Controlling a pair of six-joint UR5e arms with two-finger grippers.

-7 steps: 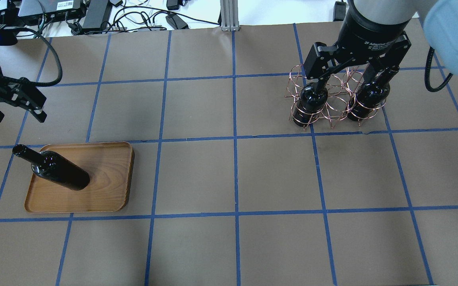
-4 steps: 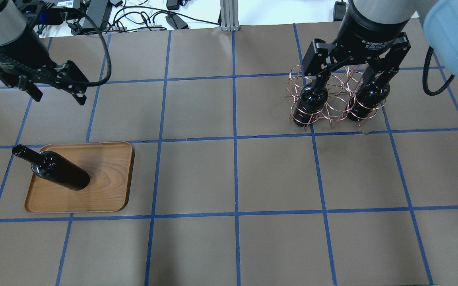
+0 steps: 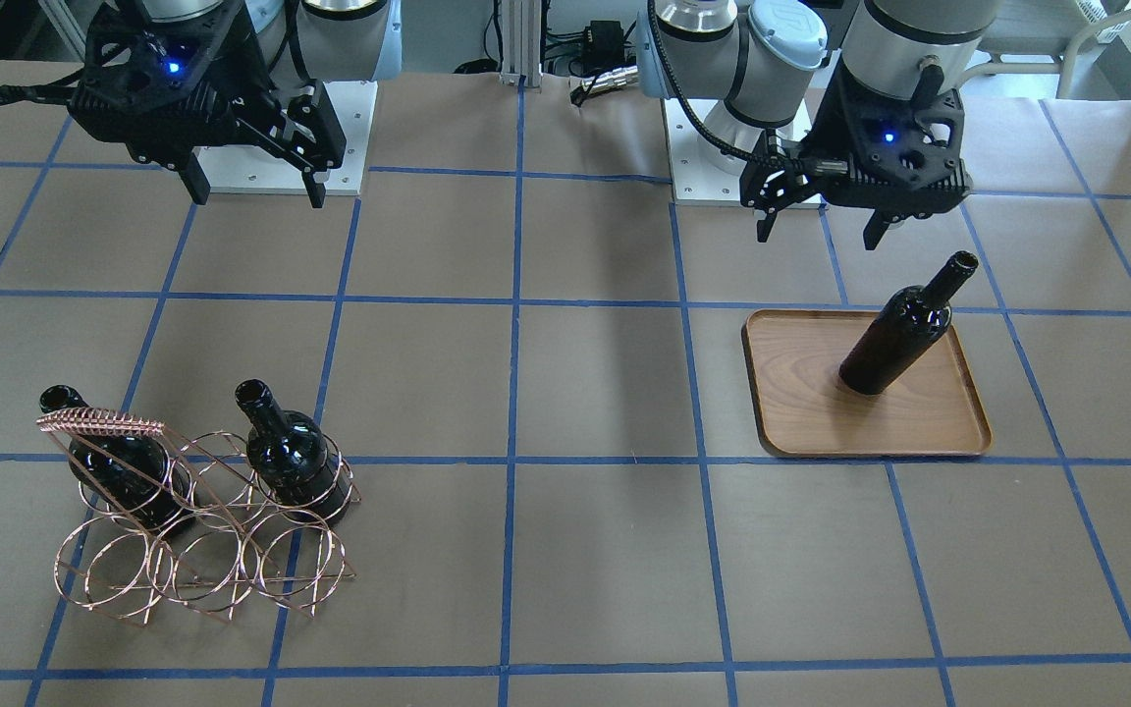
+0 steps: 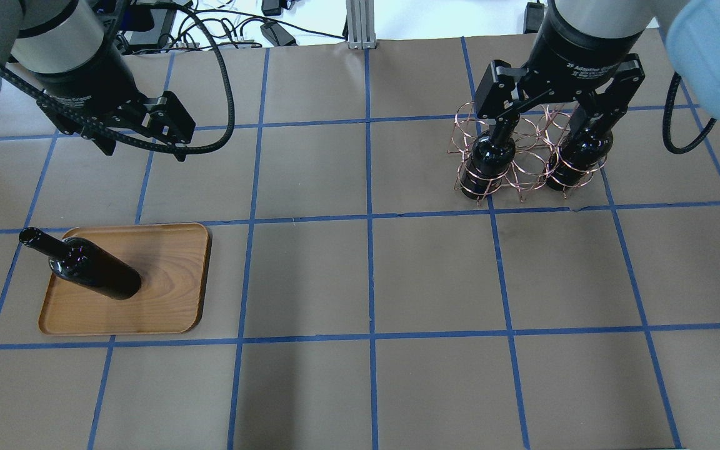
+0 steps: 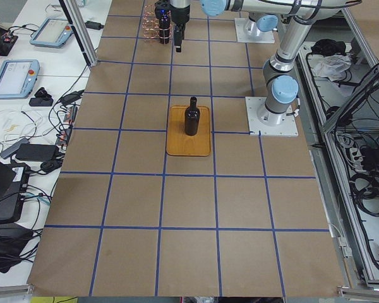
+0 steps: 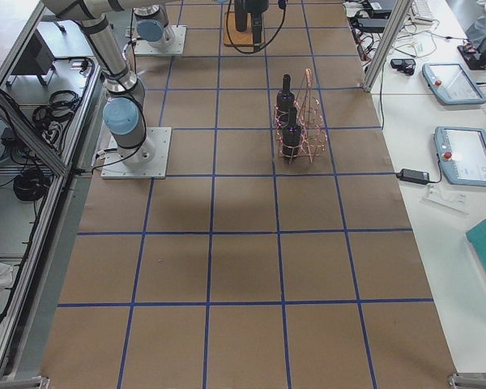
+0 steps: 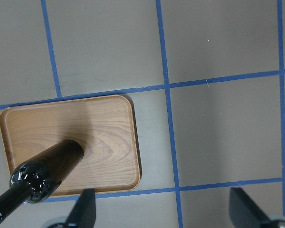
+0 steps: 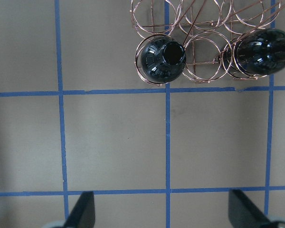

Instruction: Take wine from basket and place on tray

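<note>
One wine bottle stands upright on the wooden tray at the table's left; both also show in the front view, bottle and tray. My left gripper hangs open and empty above the table just beyond the tray, and its wrist view looks down on the bottle. The copper wire basket stands at the far right and holds two more bottles. My right gripper is open and empty, high up, on the robot's side of the basket.
Brown paper with a blue tape grid covers the table. Cables and electronics and an aluminium post lie beyond the far edge. Teach pendants sit on side benches. The arm bases stand at the robot's side.
My left arm has swung in from the table's left edge toward the right, to a spot beyond the tray, still open. My right gripper has barely moved. The bottles and the basket stay put.
</note>
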